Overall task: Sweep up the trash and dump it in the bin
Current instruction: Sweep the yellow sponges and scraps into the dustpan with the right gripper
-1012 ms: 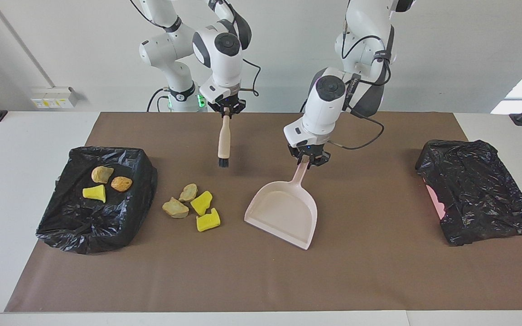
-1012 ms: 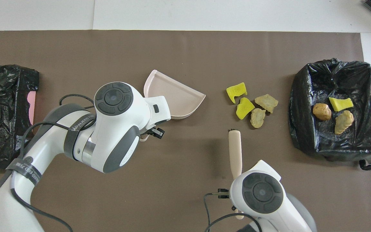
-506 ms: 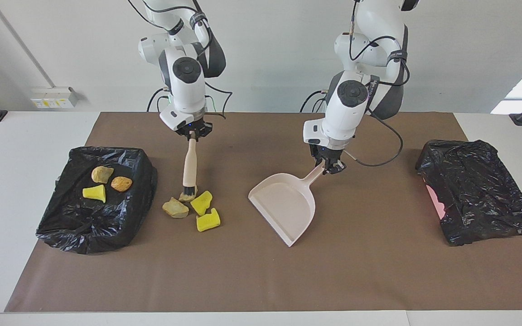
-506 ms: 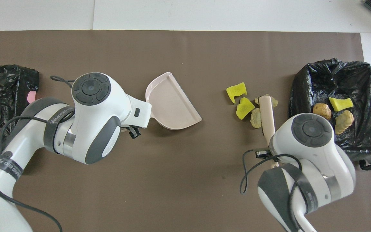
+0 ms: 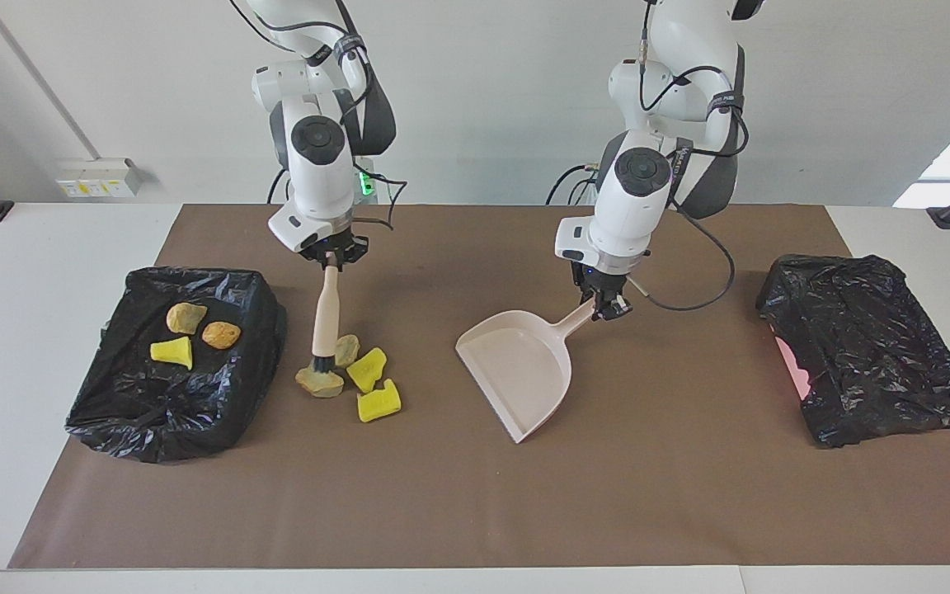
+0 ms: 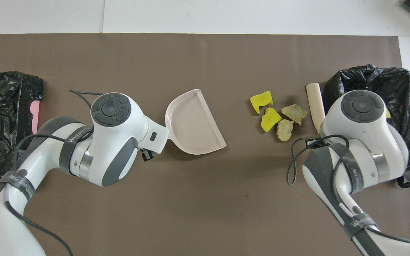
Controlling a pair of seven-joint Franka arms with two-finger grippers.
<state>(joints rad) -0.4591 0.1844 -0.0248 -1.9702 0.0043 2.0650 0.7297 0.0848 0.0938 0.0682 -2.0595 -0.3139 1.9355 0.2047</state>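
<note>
My right gripper (image 5: 329, 257) was clamped on the top of the wooden-handled brush with black bristles (image 5: 326, 318), its bristles just clear of the tan bread-like chunk (image 5: 320, 382) lying nearest the black-bagged bin (image 5: 104, 396). Four loose lumps of trash (image 6: 278, 115), two yellow sponge wedges and two tan chunks, sat in a cluster just beside that bin; three more lay inside it. My left gripper (image 5: 605, 306) had its jaws closed on the handle of the pale pink plastic dustpan (image 5: 520, 371), mouth turned toward the cluster, well apart. A second black bag (image 5: 871, 346) lay at the left arm's end.
</note>
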